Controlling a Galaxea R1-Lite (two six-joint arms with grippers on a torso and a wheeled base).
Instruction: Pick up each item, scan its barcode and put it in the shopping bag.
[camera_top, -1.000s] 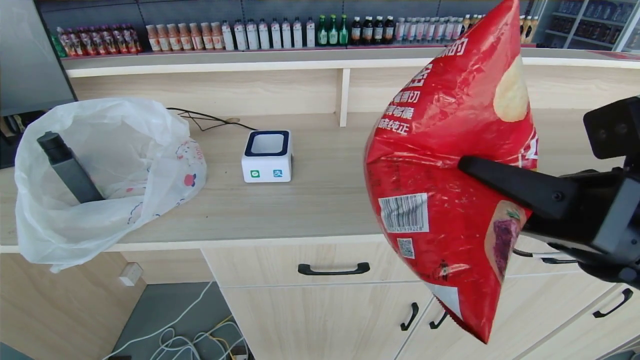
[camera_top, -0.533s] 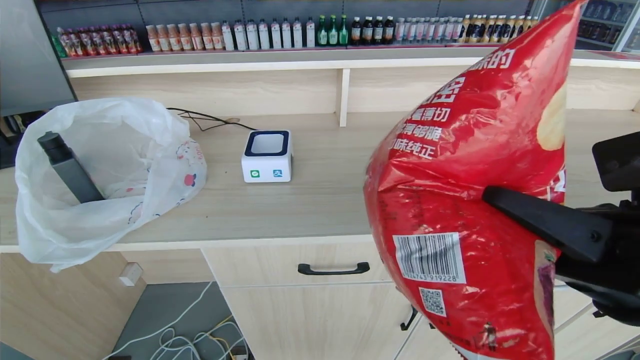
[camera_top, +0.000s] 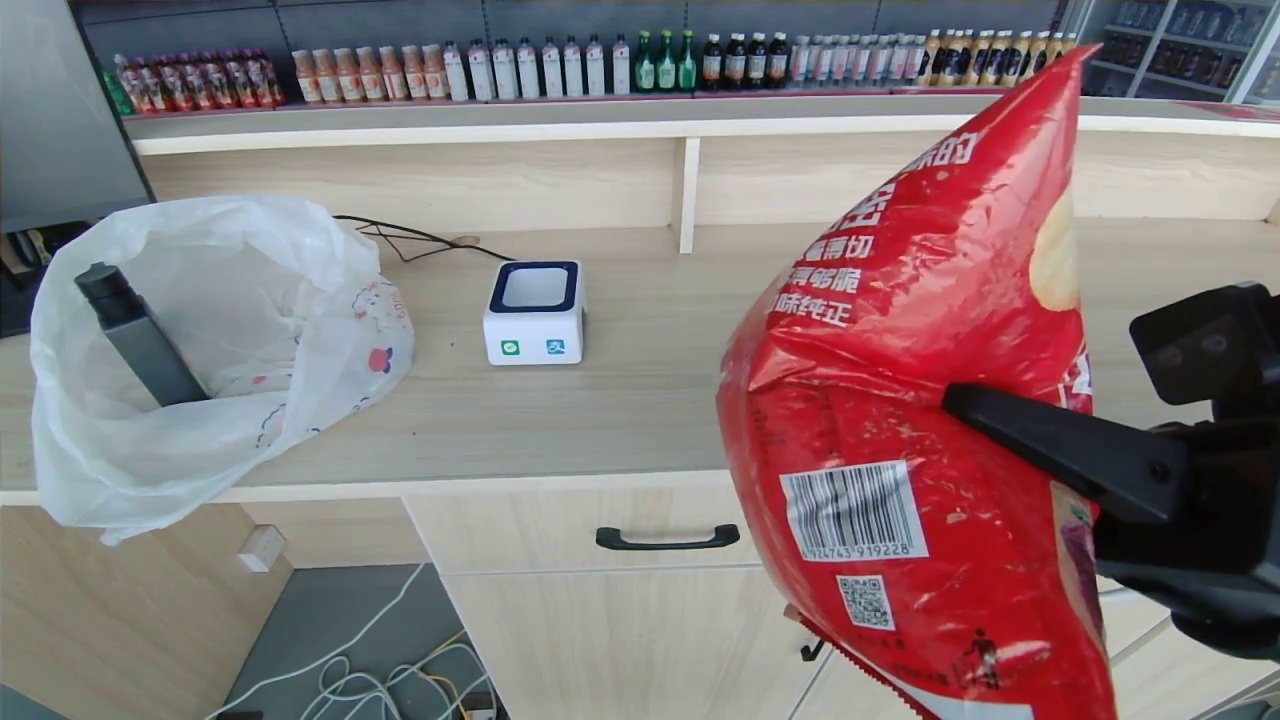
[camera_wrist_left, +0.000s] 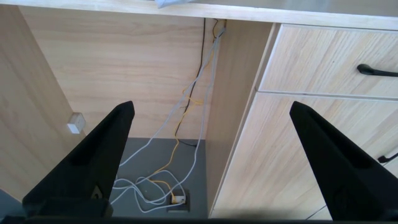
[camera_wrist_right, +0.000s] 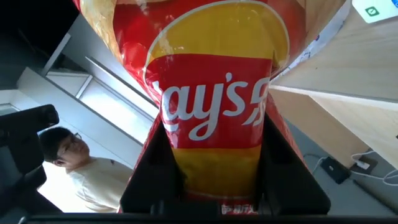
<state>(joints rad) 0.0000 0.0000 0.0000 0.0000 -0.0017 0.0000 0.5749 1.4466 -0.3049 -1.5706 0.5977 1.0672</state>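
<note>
The right gripper (camera_wrist_right: 219, 163) is clamped on a red bag of potato chips (camera_top: 900, 400), held in the air at the robot's right, in front of the counter (camera_top: 620, 410) and above the drawer fronts. The head view gives the bag's back: one black finger (camera_top: 1050, 450) lies across the crumpled foil, with a white barcode label (camera_top: 853, 510) below it and a small QR code (camera_top: 866, 601) lower down. White characters run along the upper part (the bag leans, its top corner tipped up and to the right). The right wrist view gives the other face (camera_wrist_right: 214, 93): a yellow band over red with large white lettering, the foil pinched between the two dark fingers. A corner of the white scanner (camera_wrist_right: 376, 9) and its green icon show beyond the bag.

On the counter the scanner (camera_top: 535, 312) is a small white box with a navy-framed window on top and two square icons, green and blue, on its front. It stands well apart from the chips. Left of it sits the white plastic shopping bag (camera_top: 250, 290), mouth open, with a dark grey bottle-like item (camera_top: 140, 335) with a black cap leaning inside.

The left gripper (camera_wrist_left: 210, 106) has its fingers spread wide around nothing. It hangs at about counter level, facing the cabinet front, a black drawer handle (camera_wrist_left: 376, 70) and loose cables (camera_wrist_left: 161, 180) on the floor.

A shelf of drink bottles (camera_top: 600, 65) lines the back wall.
</note>
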